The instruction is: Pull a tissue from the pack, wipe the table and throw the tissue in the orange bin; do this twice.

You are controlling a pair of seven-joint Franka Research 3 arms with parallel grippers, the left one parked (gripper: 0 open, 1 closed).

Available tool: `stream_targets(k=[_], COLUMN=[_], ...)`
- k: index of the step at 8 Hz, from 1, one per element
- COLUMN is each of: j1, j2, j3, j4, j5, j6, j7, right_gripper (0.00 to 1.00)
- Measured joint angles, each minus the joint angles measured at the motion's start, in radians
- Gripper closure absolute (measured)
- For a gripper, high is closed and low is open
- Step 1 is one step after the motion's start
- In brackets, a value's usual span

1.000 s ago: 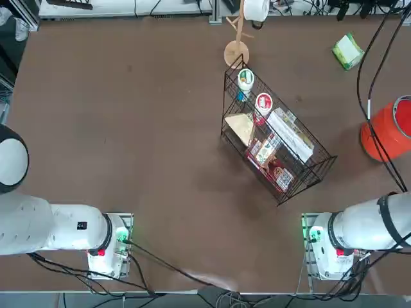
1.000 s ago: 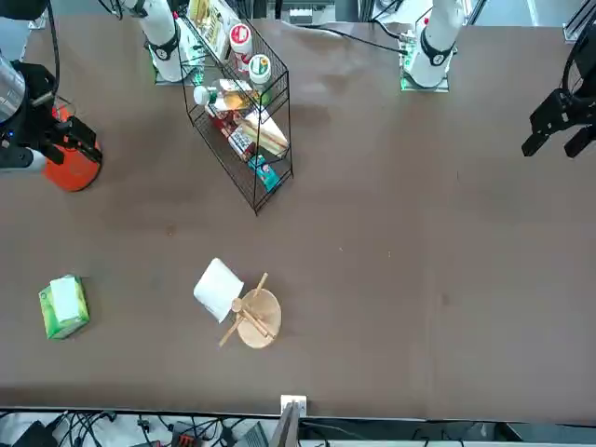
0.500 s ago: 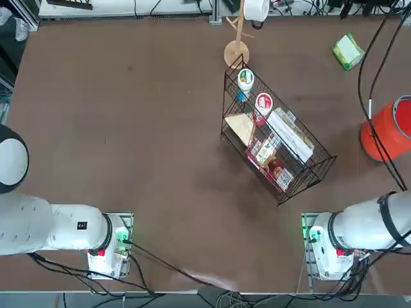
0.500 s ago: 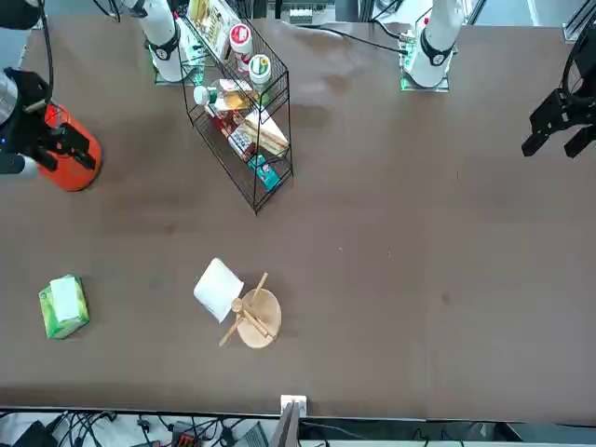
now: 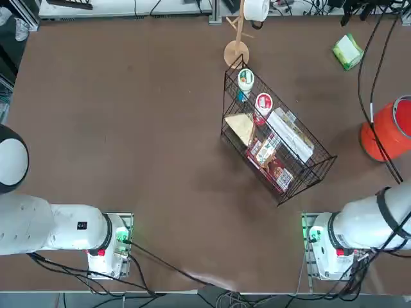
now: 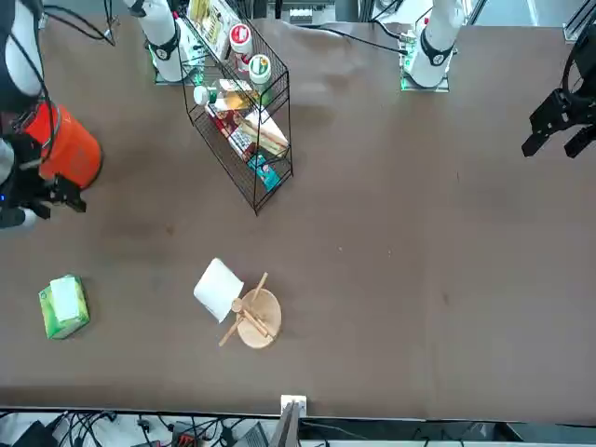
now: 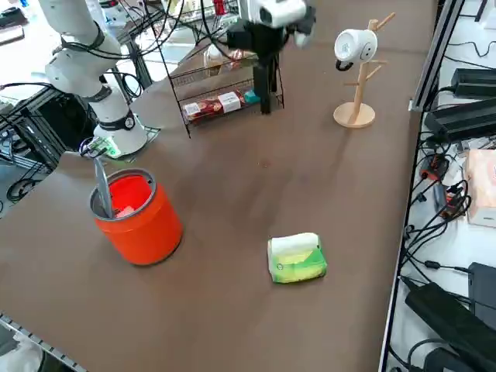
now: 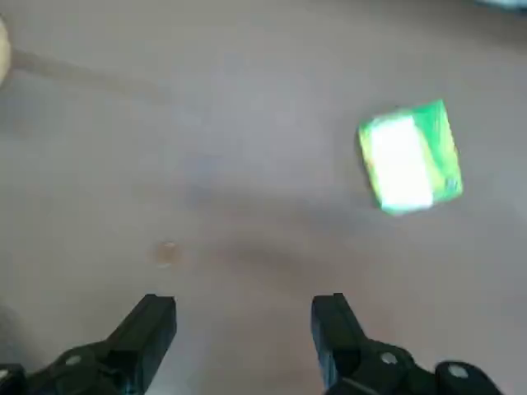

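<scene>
While the table [image 5: 128, 115] takes up nearly everything, the orange bin [image 7: 138, 211] stands near its right edge with the right gripper [image 8: 243, 333] hanging above bare brown surface, fingers spread apart and holding nothing. Next down in size, the pack [image 8: 409, 156] lies flat, white face up, near the far right corner, beyond the bin and well apart from the gripper, with open tabletop between them. No writing on the pack or bin is readable.
</scene>
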State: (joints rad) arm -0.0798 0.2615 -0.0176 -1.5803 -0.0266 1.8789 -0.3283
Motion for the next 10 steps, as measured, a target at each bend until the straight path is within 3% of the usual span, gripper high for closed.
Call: stream_targets(k=[5,8,10], j1=[-0.147,-0.196,-0.201], j2=[0.279,0.425,0.486], j3=[-0.002,-0.002,-0.002], j4=[0.104,0.135,0.143], j5=[0.0,0.0,0.0], j6=[0.279,0.483,0.554], j7=[-0.509,-0.615,-0.62], right_gripper=[0.0,0.03,0.08])
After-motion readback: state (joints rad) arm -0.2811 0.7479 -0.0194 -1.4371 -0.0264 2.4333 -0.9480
